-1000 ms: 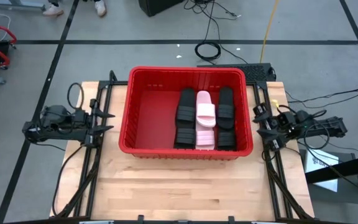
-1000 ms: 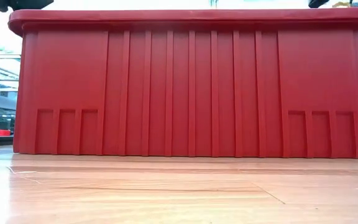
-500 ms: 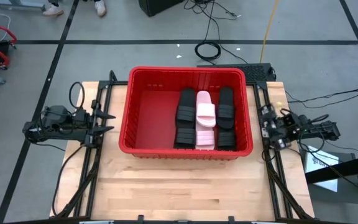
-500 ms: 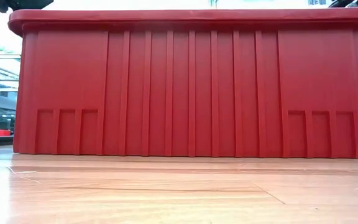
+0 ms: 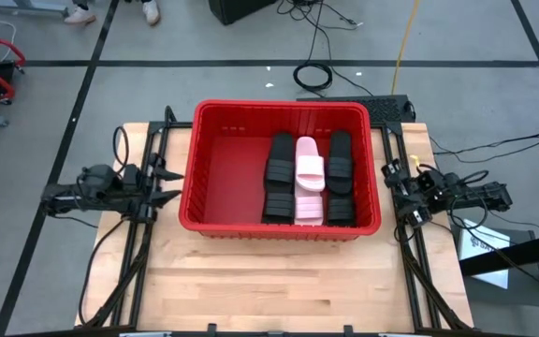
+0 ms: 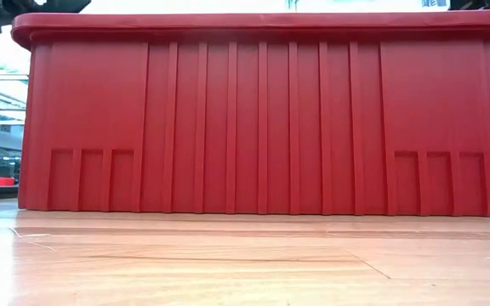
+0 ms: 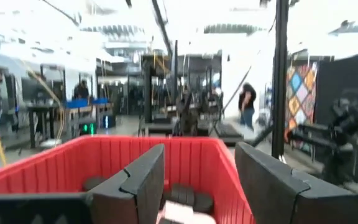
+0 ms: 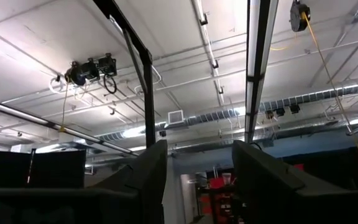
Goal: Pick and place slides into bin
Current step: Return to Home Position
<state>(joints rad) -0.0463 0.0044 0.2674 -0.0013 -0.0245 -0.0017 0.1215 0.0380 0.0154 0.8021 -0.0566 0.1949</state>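
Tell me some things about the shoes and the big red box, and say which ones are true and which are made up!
1. The pink slides lie in the bin between black slides. True.
2. The left hand holds a black slide. False: it is open and empty, outside the bin's left wall.
3. The slides fill the bin's left half. False: they lie in its right half, and the left half shows bare red floor.
4. The right hand is open. True.
5. The right hand reaches into the bin. False: it sits outside the bin's right wall.
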